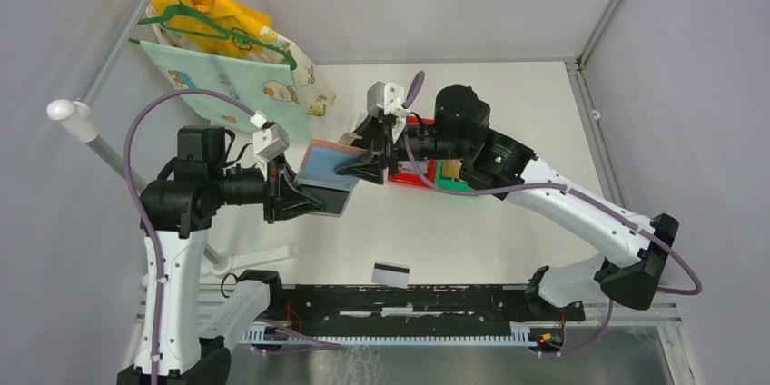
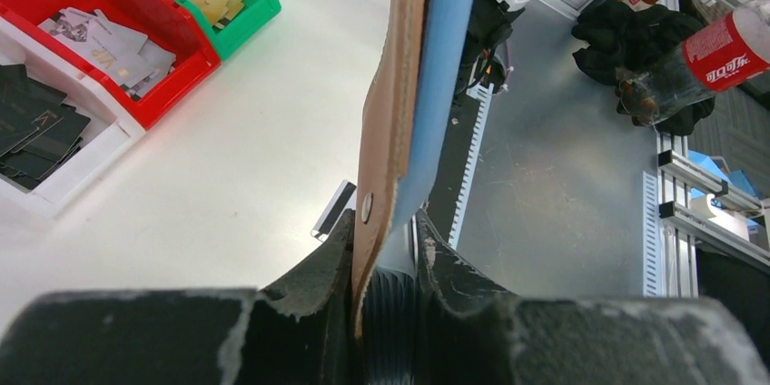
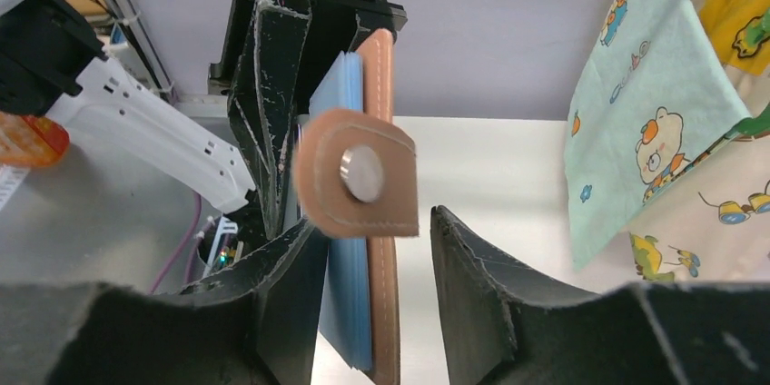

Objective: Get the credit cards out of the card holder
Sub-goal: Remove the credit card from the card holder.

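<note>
Black fingers (image 2: 309, 285) of the left gripper (image 2: 386, 222) pinch one edge of the card holder (image 2: 390, 122) tight, holding it in the air over the table (image 1: 363, 240), brown leather on one side and light blue pockets on the other. Across from it the right gripper (image 3: 370, 222) straddles the opposite edge beside the snap tab (image 3: 359, 176), jaws apart and gripping nothing. One white credit card (image 1: 390, 273) with a black stripe lies on the table near the arms' bases; a red bin (image 2: 182, 90), a green bin (image 2: 250, 26) and a white bin (image 2: 82, 176) sit farther back.
</note>
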`<action>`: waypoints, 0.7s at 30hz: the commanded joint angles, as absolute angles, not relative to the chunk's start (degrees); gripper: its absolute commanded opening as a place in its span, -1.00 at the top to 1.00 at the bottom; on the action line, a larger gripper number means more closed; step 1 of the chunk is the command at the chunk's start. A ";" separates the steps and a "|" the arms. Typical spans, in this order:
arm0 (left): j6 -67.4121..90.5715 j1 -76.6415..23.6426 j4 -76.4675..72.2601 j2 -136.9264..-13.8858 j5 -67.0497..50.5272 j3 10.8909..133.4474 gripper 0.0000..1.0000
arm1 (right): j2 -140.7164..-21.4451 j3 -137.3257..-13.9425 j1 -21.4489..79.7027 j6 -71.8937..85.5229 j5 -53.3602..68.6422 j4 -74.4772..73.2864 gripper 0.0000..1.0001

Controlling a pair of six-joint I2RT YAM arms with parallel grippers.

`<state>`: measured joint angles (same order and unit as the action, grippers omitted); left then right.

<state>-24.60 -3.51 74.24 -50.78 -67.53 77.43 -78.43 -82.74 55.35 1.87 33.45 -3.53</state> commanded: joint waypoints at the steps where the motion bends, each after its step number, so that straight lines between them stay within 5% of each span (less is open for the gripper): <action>1: -32.69 -3.36 78.98 -51.64 -68.77 80.33 0.96 | -80.12 -88.87 55.18 -5.41 35.73 -9.62 0.00; 10: -34.33 -3.28 80.74 -51.94 -69.04 81.56 0.95 | -85.80 -96.66 55.70 -6.59 40.83 -17.04 0.88; 13: -31.56 -3.26 78.12 -51.67 -68.85 81.50 0.53 | -85.59 -97.07 55.64 -3.54 39.38 -15.17 1.00; 16: -24.23 -3.35 70.43 -50.17 -69.61 80.27 -0.11 | -82.20 -90.83 54.81 6.85 36.78 -1.85 1.00; 21: -3.87 -3.26 50.26 -45.28 -73.01 74.05 -0.41 | -75.68 -75.22 54.40 25.24 32.15 24.22 1.00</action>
